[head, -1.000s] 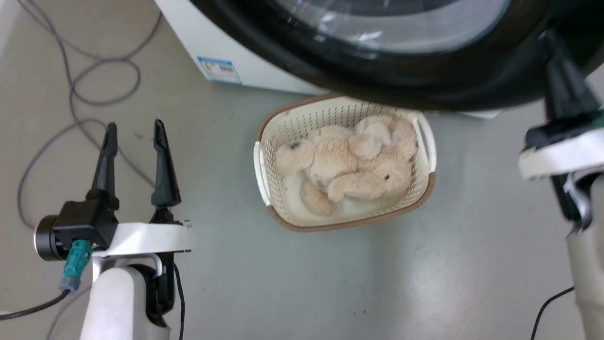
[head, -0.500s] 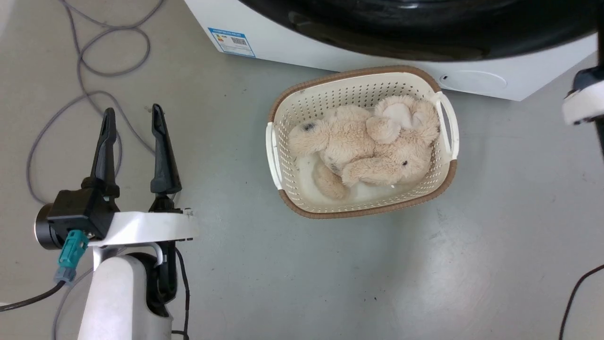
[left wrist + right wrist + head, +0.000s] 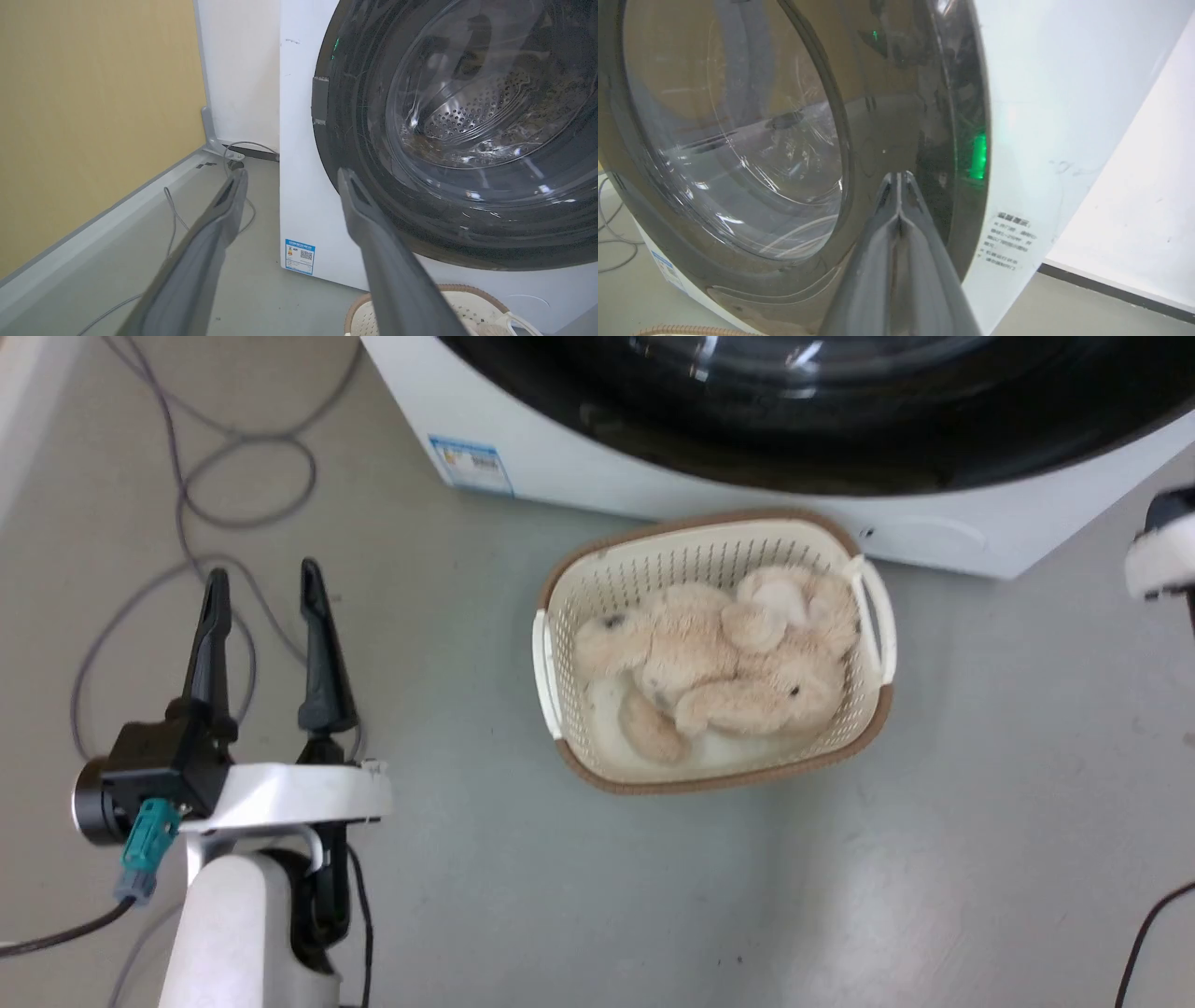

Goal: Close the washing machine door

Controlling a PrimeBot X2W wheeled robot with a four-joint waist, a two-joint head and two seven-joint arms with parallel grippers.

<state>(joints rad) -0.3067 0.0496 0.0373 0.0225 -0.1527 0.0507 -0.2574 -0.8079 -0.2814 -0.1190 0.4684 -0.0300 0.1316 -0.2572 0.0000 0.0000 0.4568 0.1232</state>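
Large white front-loading washing machine spans the 12 o'clock edge of the head view. Its round glossy black door with clear glass bowl window lies flat against the front panel. Neither wrist view shows a gap at the rim.

Left arm: pale forearm rises from 7 o'clock. The left gripper hangs over bare floor with its fingers pointing to 12 o'clock. They stand well parted and hold nothing. In its own wrist view they frame the machine's left front edge.

Right arm: in its wrist view the right gripper has both fingers pressed together with nothing between them. The tips lie over the door's black rim at its 3 o'clock side. Contact cannot be confirmed.

Grey smooth floor is open from 4 to 7 o'clock.

Cream perforated plastic basket with brown rim stands at centre. Its 12 o'clock edge is just beside the machine's base, well apart from the left gripper. A beige plush toy lies inside it.

Loose grey cable loops on the floor at 11 o'clock and passes under the left fingers.

Small blue label sits at the machine's lower left corner.
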